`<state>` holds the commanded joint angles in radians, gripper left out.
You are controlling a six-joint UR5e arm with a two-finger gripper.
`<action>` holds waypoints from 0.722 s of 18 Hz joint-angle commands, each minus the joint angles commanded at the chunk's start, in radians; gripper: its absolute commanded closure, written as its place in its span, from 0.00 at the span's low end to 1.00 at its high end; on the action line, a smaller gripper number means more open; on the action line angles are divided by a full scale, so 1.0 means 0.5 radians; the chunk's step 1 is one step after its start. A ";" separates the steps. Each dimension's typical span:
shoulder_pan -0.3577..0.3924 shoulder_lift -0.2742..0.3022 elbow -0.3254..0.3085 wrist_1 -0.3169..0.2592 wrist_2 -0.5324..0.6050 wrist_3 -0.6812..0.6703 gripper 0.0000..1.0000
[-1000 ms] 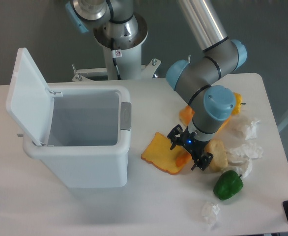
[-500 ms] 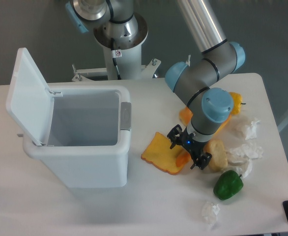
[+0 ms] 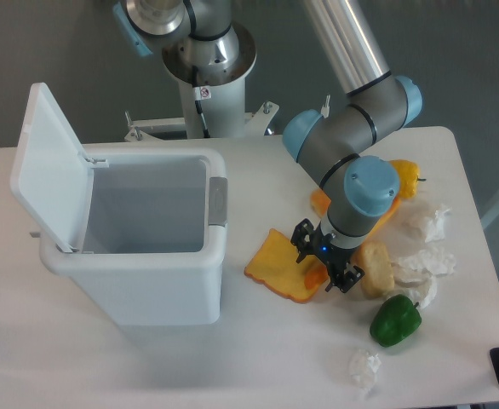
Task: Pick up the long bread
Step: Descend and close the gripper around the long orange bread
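Between your 2 fingers (image 3: 303, 232) lies the low end of the long bread (image 3: 317, 275); the gripper (image 3: 327, 260) stands spread around it, not clamped. The toast slice (image 3: 275, 264) lies just left of them, the pale roll (image 3: 375, 268) just right.

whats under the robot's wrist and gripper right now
Beneath the gripper an orange tip of the long bread shows, lying over the toast slice. The arm covers most of the bread, so its middle cannot be seen.
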<state>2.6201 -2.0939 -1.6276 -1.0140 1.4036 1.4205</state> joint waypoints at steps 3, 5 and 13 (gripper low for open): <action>-0.015 0.000 0.009 0.000 0.000 -0.077 0.62; -0.021 -0.003 0.018 -0.003 -0.003 -0.089 0.72; -0.028 0.000 0.116 -0.006 -0.006 -0.132 0.72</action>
<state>2.6062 -2.0939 -1.5694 -1.0170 1.4005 1.3545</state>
